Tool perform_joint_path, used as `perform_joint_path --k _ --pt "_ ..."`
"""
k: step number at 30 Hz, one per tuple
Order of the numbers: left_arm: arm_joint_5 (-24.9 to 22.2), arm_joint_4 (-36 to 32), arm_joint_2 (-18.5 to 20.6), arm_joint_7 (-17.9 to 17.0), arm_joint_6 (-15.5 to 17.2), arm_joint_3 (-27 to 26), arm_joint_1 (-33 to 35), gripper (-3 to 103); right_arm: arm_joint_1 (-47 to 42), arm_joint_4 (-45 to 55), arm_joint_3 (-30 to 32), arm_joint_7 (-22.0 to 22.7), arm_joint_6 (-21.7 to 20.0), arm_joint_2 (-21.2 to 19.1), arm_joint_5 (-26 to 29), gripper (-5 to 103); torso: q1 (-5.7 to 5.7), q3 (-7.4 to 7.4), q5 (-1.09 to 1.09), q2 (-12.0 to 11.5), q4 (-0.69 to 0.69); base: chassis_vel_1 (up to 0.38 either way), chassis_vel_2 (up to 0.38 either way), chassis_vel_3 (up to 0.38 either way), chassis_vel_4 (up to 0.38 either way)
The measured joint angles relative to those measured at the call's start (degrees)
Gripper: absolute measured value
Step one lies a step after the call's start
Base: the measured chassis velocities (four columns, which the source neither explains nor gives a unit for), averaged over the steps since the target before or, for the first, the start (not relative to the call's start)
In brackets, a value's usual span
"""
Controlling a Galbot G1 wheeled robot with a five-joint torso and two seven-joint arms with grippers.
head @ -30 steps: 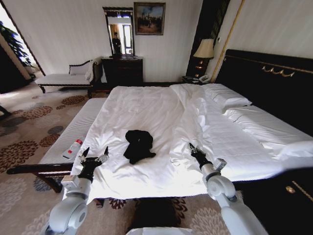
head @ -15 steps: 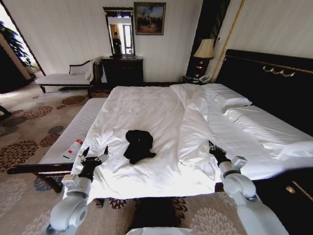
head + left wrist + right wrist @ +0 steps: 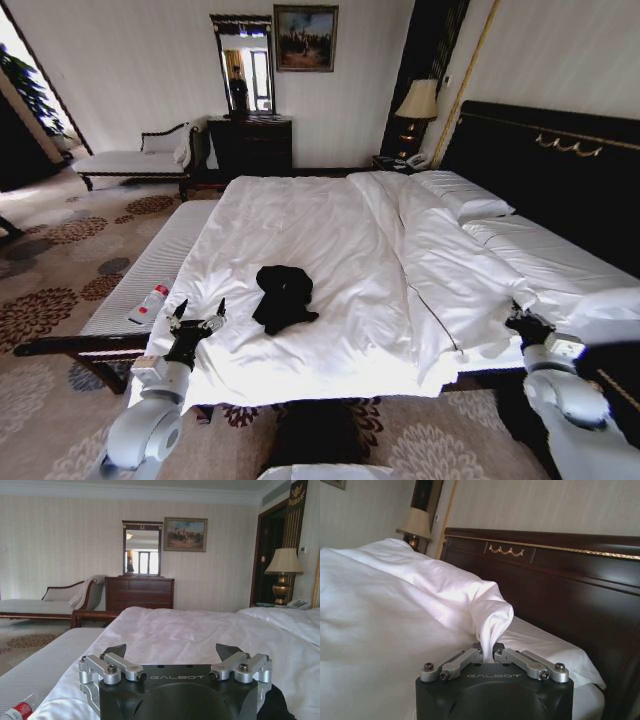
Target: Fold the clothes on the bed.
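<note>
T-shirt (image 3: 284,297) bunched on bed (image 3: 300,215), well left of right gripper (image 3: 524,322). That claw is pinched closed on duvet (image 3: 450,275) edge. Left gripper (image 3: 198,322) spread wide, holding nothing, beside shirt.

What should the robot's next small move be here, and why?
Probably let go of the duvet: the right gripper is shut on its edge near the headboard, clear of the T-shirt, beside which the open left gripper waits.

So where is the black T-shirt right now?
In the head view, the black T-shirt lies crumpled on the white bed near its foot, just beyond the open left gripper.
</note>
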Motion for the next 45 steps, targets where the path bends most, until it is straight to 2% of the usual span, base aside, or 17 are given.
perform_joint_path --k 3,5,12,15,23,24,26,27,29,30,31,34,39,41,42,43,45 --pt "0.0 -0.1 0.0 0.0 0.0 -0.4 0.4 100 1.9 -5.9 0.9 0.0 0.9 -0.5 -1.6 3 0.0 0.0 0.01 0.0 0.0 0.0 0.0 0.0 0.0" --pt "0.0 -0.3 0.0 -0.1 0.0 -0.9 0.8 100 3.5 -11.3 2.0 0.1 2.2 -1.1 -5.5 3 0.0 0.0 0.01 0.0 0.0 0.0 0.0 0.0 0.0" --pt "-0.2 -0.2 0.2 -0.2 0.0 -1.4 1.1 100 6.0 -20.0 3.7 0.5 4.6 -2.5 -9.8 3 0.0 0.0 0.0 0.0 0.03 0.0 0.0 0.0 0.0" --pt "-0.2 -0.2 0.2 -0.3 -0.1 -1.4 1.2 100 7.4 -25.6 4.5 0.4 7.4 -2.7 -12.8 3 0.01 0.0 0.01 0.0 0.03 0.0 0.0 0.0 0.0" --pt "-0.2 -0.1 0.1 -0.4 -0.1 -1.4 1.3 100 9.1 -31.5 5.1 1.0 9.5 -2.7 -12.2 3 0.01 0.0 0.0 0.0 0.05 0.0 0.0 0.0 0.0" --pt "-0.2 -0.2 0.1 -0.4 -0.1 -1.5 1.5 100 9.1 -31.6 5.2 1.1 9.5 -2.6 -12.0 0 0.01 0.0 0.0 0.0 0.05 0.0 0.0 0.0 0.0" --pt "-0.3 -0.5 0.2 -0.4 -0.1 -2.0 2.0 100 9.6 -32.2 5.4 1.5 9.7 -2.5 -11.3 8 0.01 0.0 0.0 0.0 0.02 0.0 0.0 0.0 0.0" --pt "-0.3 -0.5 0.2 -0.4 -0.1 -2.0 2.0 100 9.6 -32.2 5.4 1.5 9.7 -2.5 -11.3 8 0.01 0.0 0.0 0.0 0.02 0.0 0.0 0.0 0.0" --pt "-0.4 -0.9 0.2 -0.4 -0.2 -2.2 2.2 100 9.8 -32.3 5.7 2.0 9.9 -2.4 -11.0 19 0.0 0.0 -0.03 0.0 -0.05 0.0 0.0 0.0 0.0" --pt "-0.4 -1.0 0.2 -0.4 -0.2 -2.3 2.3 100 9.9 -32.3 5.8 2.2 9.9 -2.4 -10.9 19 0.0 0.0 -0.04 0.0 -0.06 0.0 0.0 0.0 0.0" --pt "-0.4 -1.0 0.2 -0.4 -0.2 -2.3 2.3 100 9.9 -32.3 5.8 2.2 9.9 -2.4 -10.9 19 0.0 0.0 -0.04 0.0 -0.06 0.0 0.0 0.0 0.0" --pt "-0.4 -1.4 0.1 -0.4 -0.2 -2.3 2.4 100 9.2 -31.1 6.0 2.6 9.4 -2.2 -10.0 35 0.0 0.0 -0.02 0.0 -0.04 0.0 0.0 0.0 0.0" --pt "-0.4 -1.6 0.1 -0.4 -0.2 -2.4 2.8 100 8.3 -29.3 6.5 2.7 9.1 -1.9 -9.4 46 0.0 0.0 -0.02 0.0 -0.01 0.0 0.0 0.0 0.0" --pt "-0.4 -1.6 0.1 -0.4 -0.2 -2.4 2.8 100 7.0 -26.7 6.8 2.8 9.4 -1.5 -7.4 57 0.0 0.0 -0.02 0.0 0.0 0.0 0.0 0.0 0.0" --pt "-0.4 -1.7 0.1 -0.3 -0.2 -2.4 2.8 100 4.9 -22.7 6.3 2.2 10.3 -1.1 -4.6 63 0.0 0.0 -0.02 0.0 -0.02 0.0 0.0 0.0 0.0" --pt "-0.4 -1.7 0.1 -0.3 -0.2 -2.4 2.8 100 4.9 -22.7 6.3 2.2 10.3 -1.1 -4.6 63 0.0 0.0 -0.02 0.0 -0.02 0.0 0.0 0.0 0.0" --pt "-0.3 -1.7 0.1 -0.3 -0.2 -2.2 2.7 100 1.3 -15.1 5.3 0.8 11.1 0.1 0.1 74 0.0 0.0 -0.03 0.0 -0.01 0.0 0.0 0.0 0.0"
